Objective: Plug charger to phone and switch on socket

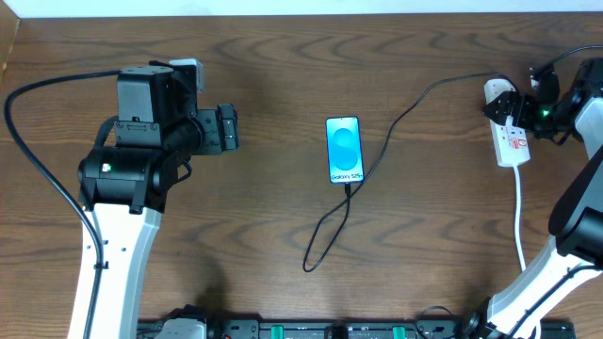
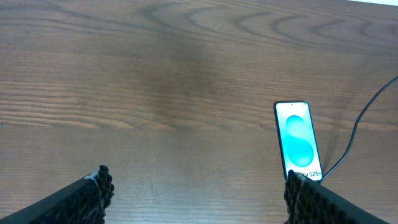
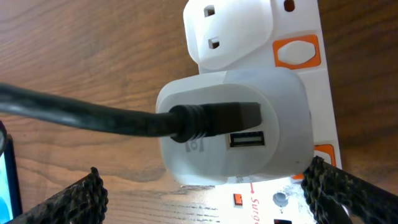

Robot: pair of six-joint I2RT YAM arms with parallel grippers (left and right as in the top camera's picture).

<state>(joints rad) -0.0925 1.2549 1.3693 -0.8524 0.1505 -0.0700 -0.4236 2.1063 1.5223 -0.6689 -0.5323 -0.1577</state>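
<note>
Well apart, phone, socket — charger seemingly plugged

We count one phone, one black charger, one white socket, one white plug, one wooden bench, and two arms: one left arm, one right arm.

phone: right of centre, screen lit | charger: curving along right edge | left gripper: fingers wide apart, bottom corners
</note>
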